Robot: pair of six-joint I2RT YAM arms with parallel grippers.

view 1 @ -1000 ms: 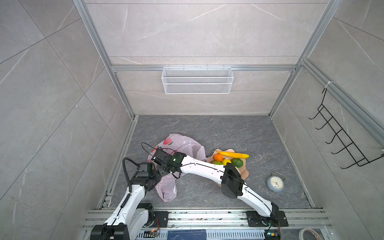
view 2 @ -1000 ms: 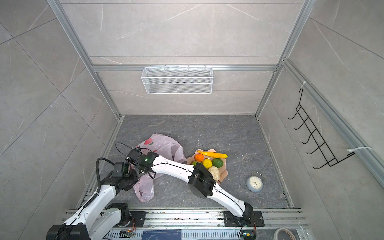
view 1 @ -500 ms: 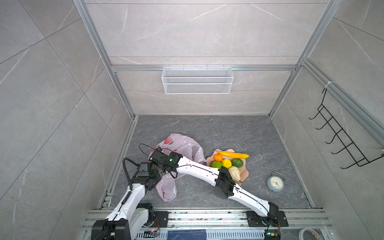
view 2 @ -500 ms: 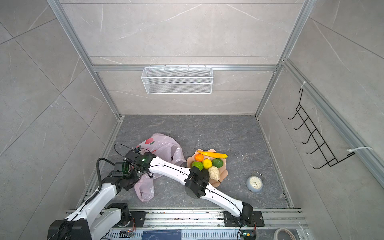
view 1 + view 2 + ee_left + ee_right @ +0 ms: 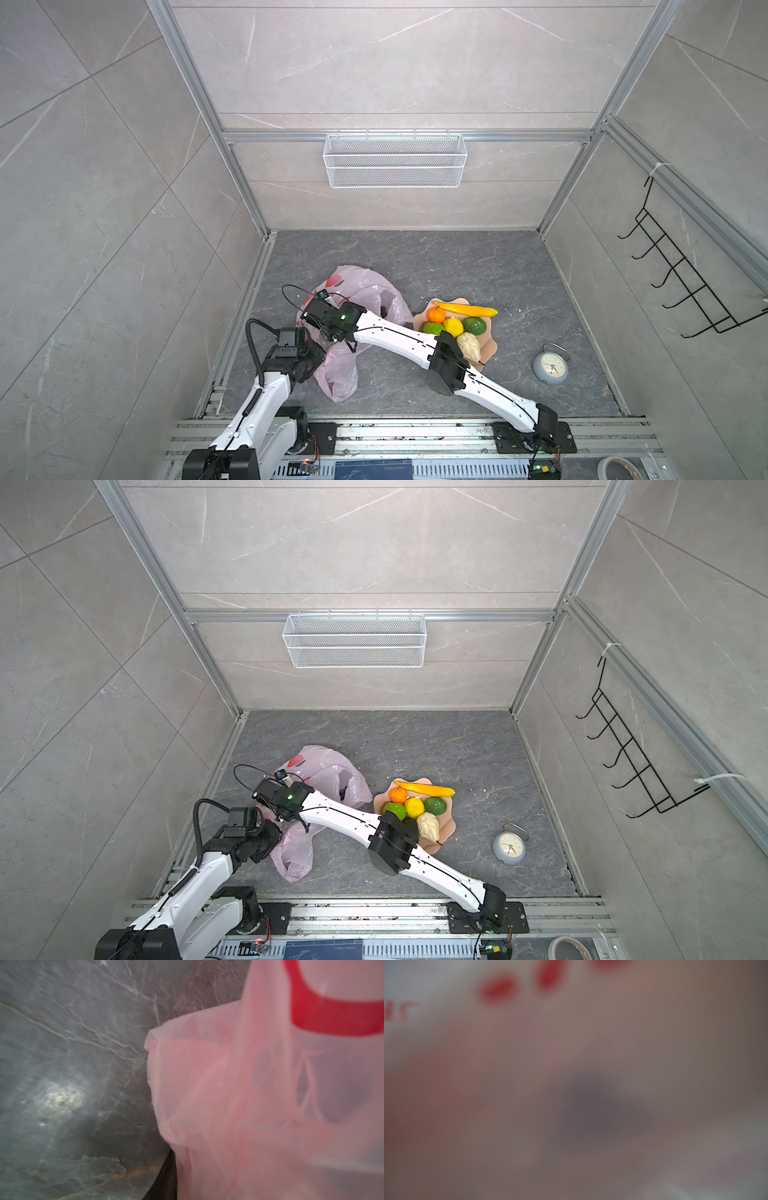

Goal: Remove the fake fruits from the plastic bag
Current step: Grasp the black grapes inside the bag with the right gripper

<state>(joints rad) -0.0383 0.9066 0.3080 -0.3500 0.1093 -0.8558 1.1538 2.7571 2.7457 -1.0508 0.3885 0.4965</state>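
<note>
The left gripper (image 5: pixel 313 363) and right gripper (image 5: pixel 338 338) are working at the plastic bag (image 5: pixel 365 291) lying beside the plate (image 5: pixel 488 347) of fake fruits (image 5: pixel 453 326); I cannot tell their opening or grip, so pulling the film slowly seems wise.

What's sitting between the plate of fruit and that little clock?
Nothing: only bare grey tabletop separates the plate and the clock, in both top views.

The plastic bag (image 5: pixel 328 775) lies crumpled left of the plate (image 5: pixel 449 831) holding fake fruits (image 5: pixel 414 807).
</note>
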